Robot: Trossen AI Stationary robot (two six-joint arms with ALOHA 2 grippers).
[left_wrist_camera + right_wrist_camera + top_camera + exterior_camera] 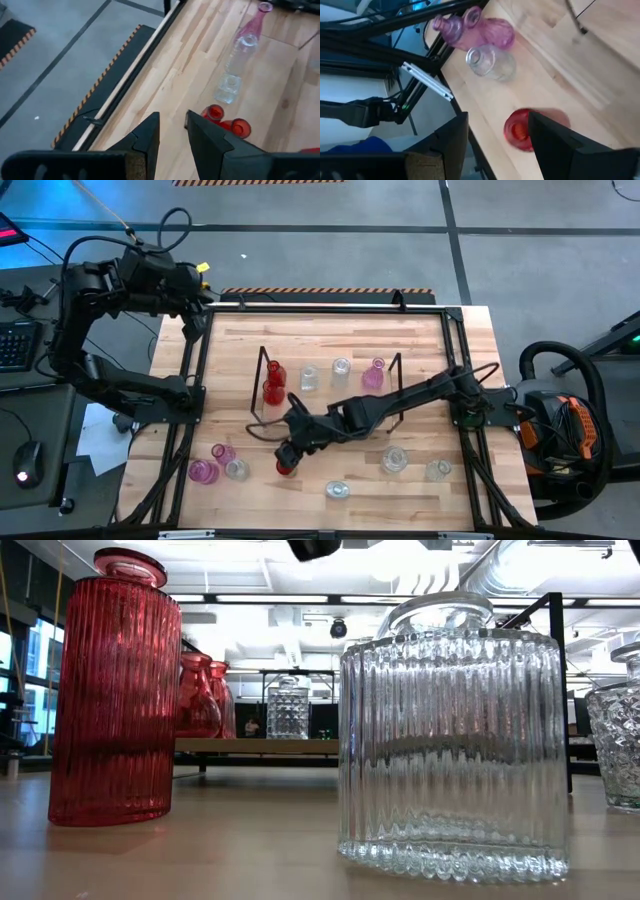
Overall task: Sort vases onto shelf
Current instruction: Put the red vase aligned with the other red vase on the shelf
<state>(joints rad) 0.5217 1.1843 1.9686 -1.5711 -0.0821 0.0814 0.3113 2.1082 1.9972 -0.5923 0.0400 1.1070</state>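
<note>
A small red ribbed vase [287, 466] [517, 131] [112, 700] stands upright on the table, near its front edge. My right gripper [290, 452] [497, 135] is open above it; the vase shows between the fingers, close to one finger [555, 145]. The shelf [330, 408] sits mid-table, a wooden board between black wire ends. It holds red vases [272, 385], two clear ones [308, 378] and a pink one [373, 372]. My left gripper [196, 312] [172, 131] waits over the table's far left corner, slightly open and holding nothing. My right gripper comes at the red vase from above, slanting toward the table's left. One finger [555, 145] covers the vase's side [525, 135] and the other finger stands well clear. I cannot tell whether that finger touches the vase. The vase stands on the table.
Two pink vases [222, 452] [203, 471] and a clear one [236, 469] stand left of the red vase. Clear vases [337, 490] [394, 458] [437, 470] stand to its right. A black metal frame [190, 380] edges the table.
</note>
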